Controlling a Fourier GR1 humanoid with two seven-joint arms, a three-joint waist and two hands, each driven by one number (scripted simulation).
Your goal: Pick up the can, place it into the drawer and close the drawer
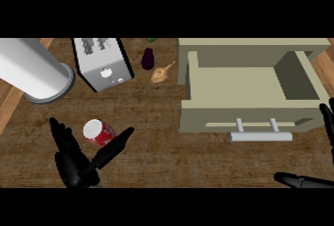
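The left hand (75, 165) is open, fingers spread on both sides of the red and white can (98, 132) standing upright on the counter (163, 154).

No text, label, brand or number is legible on the can (98, 132) or the toaster (102, 63).

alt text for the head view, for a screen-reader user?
The robot's open left hand brackets a red can standing upright on a wooden counter, fingers and thumb on either side of it. An open beige drawer sits at right; a toaster stands behind. The right hand shows at the lower right.
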